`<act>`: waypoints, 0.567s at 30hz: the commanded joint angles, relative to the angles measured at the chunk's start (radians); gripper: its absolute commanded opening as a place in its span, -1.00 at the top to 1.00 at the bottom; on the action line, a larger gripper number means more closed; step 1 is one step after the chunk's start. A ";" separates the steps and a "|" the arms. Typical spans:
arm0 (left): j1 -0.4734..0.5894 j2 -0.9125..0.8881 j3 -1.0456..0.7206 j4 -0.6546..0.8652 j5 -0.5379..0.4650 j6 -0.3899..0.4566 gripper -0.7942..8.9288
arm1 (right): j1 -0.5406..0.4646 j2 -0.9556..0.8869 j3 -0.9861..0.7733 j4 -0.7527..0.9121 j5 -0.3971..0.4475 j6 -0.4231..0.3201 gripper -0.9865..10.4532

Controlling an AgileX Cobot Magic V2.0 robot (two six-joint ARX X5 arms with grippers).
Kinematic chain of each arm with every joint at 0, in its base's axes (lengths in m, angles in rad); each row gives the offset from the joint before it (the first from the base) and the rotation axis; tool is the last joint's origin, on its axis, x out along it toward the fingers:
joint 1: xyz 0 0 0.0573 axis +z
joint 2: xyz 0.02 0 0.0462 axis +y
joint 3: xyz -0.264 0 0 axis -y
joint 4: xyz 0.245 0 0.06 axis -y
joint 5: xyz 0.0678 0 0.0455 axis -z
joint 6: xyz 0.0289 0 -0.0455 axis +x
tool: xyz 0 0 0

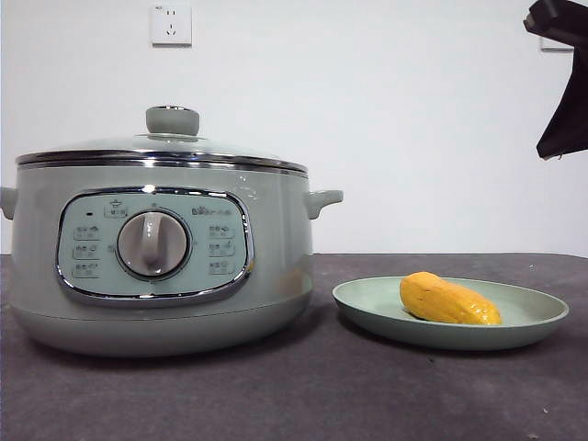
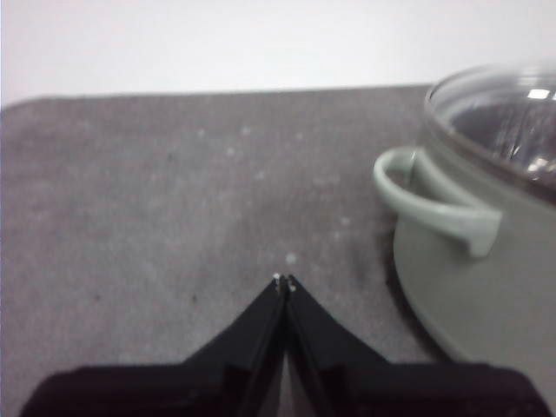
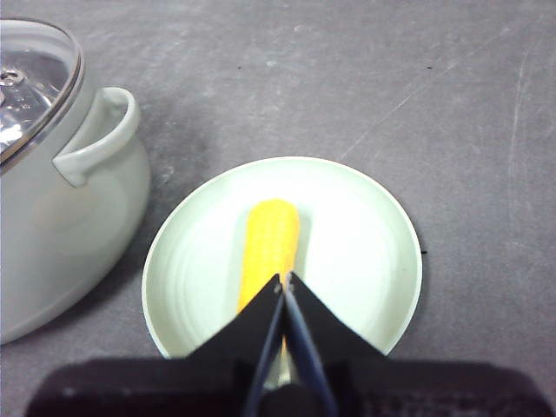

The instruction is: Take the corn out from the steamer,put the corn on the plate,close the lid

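Note:
The sage-green steamer (image 1: pixel 156 262) stands at the left with its glass lid (image 1: pixel 161 147) closed on it. The yellow-orange corn (image 1: pixel 447 300) lies on the pale green plate (image 1: pixel 367 303) to the steamer's right. My right gripper (image 3: pixel 284 280) is shut and empty, held above the corn (image 3: pixel 271 248) and the plate (image 3: pixel 365 234); it shows as a black tip at the top right of the front view (image 1: pixel 562 83). My left gripper (image 2: pixel 284 281) is shut and empty, low over the table beside the steamer's side handle (image 2: pixel 426 195).
The dark grey table (image 1: pixel 294 395) runs under everything. A white wall with a socket (image 1: pixel 171 25) stands behind. The steamer's other handle (image 3: pixel 100 135) lies close to the plate.

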 commanded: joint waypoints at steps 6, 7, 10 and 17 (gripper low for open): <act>0.008 -0.004 -0.021 -0.011 0.021 -0.020 0.84 | 0.000 -0.001 -0.009 0.007 0.003 0.010 0.82; 0.008 -0.004 -0.021 -0.011 0.020 -0.020 0.84 | 0.000 -0.001 -0.009 0.007 0.003 0.010 0.82; 0.008 -0.004 -0.021 -0.011 0.019 -0.020 0.84 | 0.000 -0.001 -0.009 0.007 0.003 0.010 0.82; 0.008 -0.004 -0.021 -0.011 0.020 -0.020 0.84 | 0.000 -0.001 -0.009 0.007 0.003 0.010 0.82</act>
